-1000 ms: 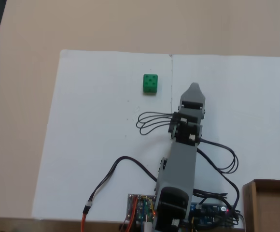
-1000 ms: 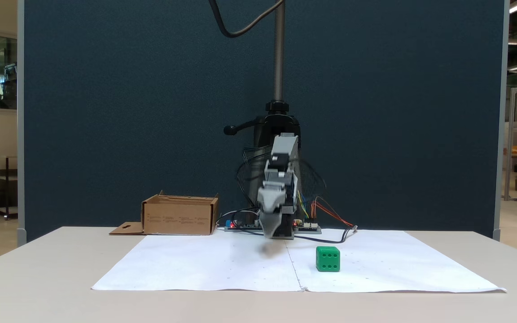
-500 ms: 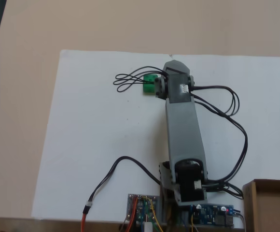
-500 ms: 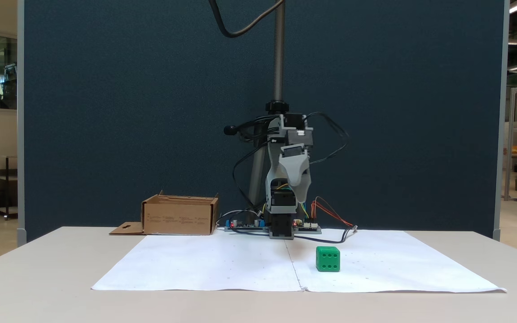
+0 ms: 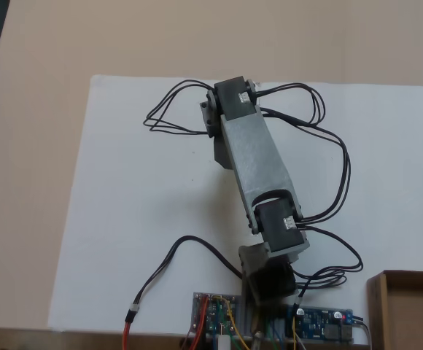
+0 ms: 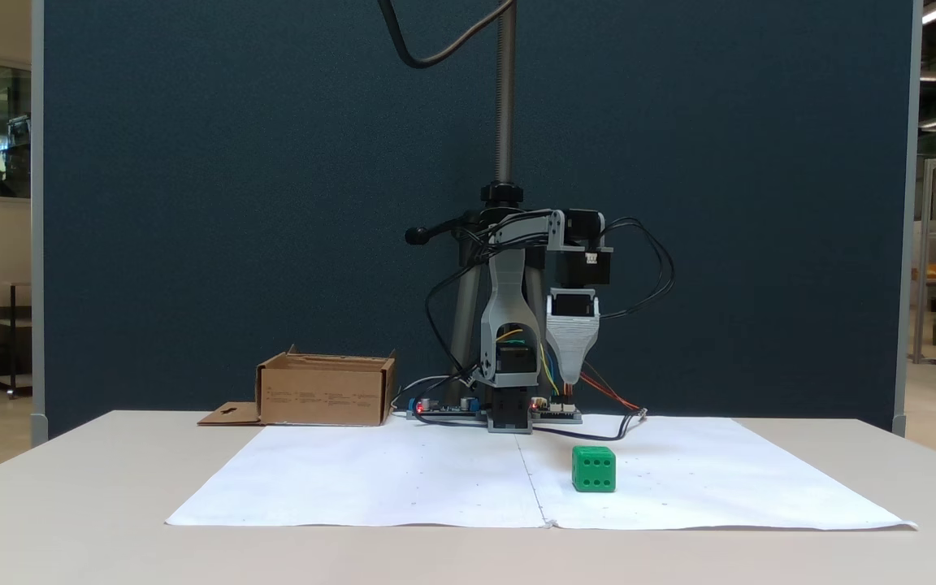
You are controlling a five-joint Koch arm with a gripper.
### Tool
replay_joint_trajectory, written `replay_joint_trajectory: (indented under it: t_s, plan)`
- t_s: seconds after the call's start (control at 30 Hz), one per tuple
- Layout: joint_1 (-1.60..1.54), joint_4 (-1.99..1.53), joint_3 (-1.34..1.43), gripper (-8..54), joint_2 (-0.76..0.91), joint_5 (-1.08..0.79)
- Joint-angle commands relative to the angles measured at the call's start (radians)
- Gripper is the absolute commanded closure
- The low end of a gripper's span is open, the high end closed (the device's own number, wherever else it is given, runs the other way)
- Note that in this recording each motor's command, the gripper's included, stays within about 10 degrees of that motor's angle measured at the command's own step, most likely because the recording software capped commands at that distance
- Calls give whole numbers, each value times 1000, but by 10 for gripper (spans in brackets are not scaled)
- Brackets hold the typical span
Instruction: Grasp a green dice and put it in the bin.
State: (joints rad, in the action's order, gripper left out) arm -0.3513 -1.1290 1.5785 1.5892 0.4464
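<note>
Small bright green plastic-looking dice point(image 6: 594, 469) sits on white paper sheet point(image 6: 403, 479) on tabletop, in front of arm. Pincer point(image 6: 571, 375) hangs above, pointing down — gap between jaws cannot be told. Dice likely light, rigid, smooth — take opposite flat faces, squarely.

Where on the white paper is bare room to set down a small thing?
Free: the white paper sheet between the brown cardboard bin and the green dice, and right of the dice. Crowded: the far edge, with circuit boards and black cables.
</note>
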Motion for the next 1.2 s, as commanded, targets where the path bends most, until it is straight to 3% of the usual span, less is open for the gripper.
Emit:
replay_joint_trajectory:
  t_s: [0.0, 0.43, 1.17]
  plan:
    - [17, 23, -51, 39, -20, 55]
    - [63, 209, -77, 39, -92, 52]
    - [77, 379, -184, 39, -379, 44]
